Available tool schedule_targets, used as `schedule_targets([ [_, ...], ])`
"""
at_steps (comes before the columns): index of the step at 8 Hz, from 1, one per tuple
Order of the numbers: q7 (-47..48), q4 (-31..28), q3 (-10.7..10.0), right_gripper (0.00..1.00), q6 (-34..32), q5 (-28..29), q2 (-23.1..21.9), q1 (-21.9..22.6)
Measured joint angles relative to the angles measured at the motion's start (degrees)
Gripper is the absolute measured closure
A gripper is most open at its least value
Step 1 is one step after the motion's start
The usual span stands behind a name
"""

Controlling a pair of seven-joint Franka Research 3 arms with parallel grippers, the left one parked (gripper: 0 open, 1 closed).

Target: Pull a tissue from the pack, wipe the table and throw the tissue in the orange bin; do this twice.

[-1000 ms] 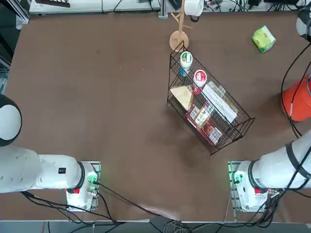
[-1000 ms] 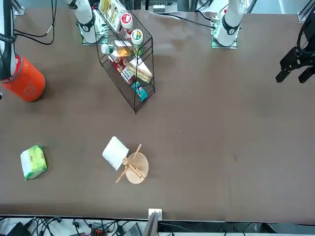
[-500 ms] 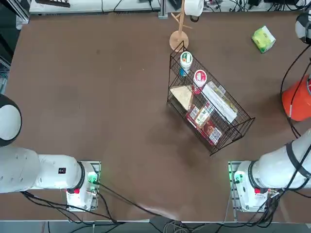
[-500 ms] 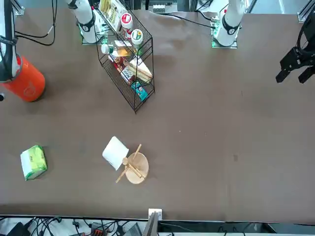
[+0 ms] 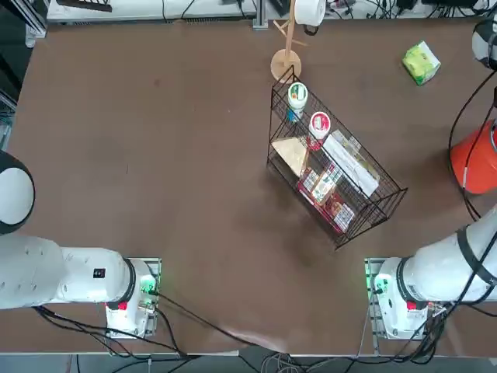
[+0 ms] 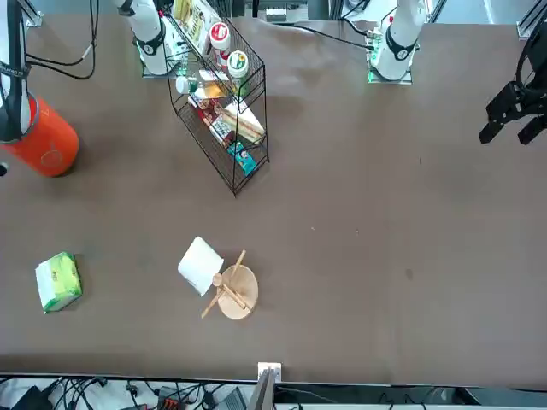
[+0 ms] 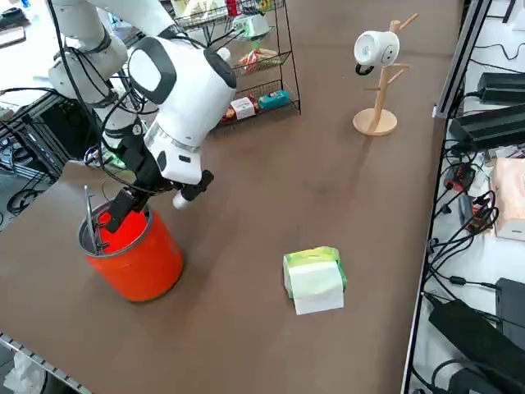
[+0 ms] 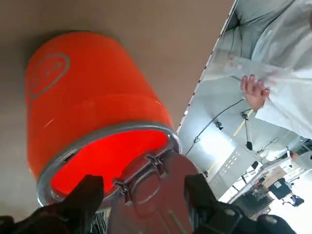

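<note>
Item 1: right gripper [image 8: 141, 197]. Poised directly above the mouth of the orange bin [image 7: 135, 250], at the robot's right edge of the surface [image 5: 155, 155]. Its 2 fingers [image 8: 85, 195] stand spread wide apart and released, with nothing between them. In the right side view the gripper [image 7: 152, 201] hangs from the white wrist, just over the bin's metal rim.

Item 2: orange bin. Round, orange-red, upright on the surface, metal band at the rim, pale circular mark on the side wall. The wrist view looks into its glowing red interior; contents cannot be made out. A hinged lid stands open at the rim.

Item 3: pack [image 7: 314, 279]. Bright green with a white face, lying flat on the surface, near the bin but apart from it, farther from the robot's base. In the top view the pack [image 5: 421, 62] sits at the far right corner.

Item 4: black wire basket [image 5: 334, 175]. Stands mid-surface, well apart from bin and pack, holding 2 round-lidded cups, boxes and packets on its shelves.

Item 5: wooden mug stand [image 5: 286, 58]. Beyond the basket, round base on the surface, 1 white mug [image 7: 376, 48] hung on a peg.

Item 6: person's hand [image 8: 253, 90]. Visible off the surface, seen only in the wrist view, resting on pale cloth.
</note>
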Motion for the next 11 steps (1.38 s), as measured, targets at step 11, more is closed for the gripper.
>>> schedule_targets([
  [11, -2.4, 28.1, 0.8, 0.00, -19.0, 38.3, -4.2, 12.1],
])
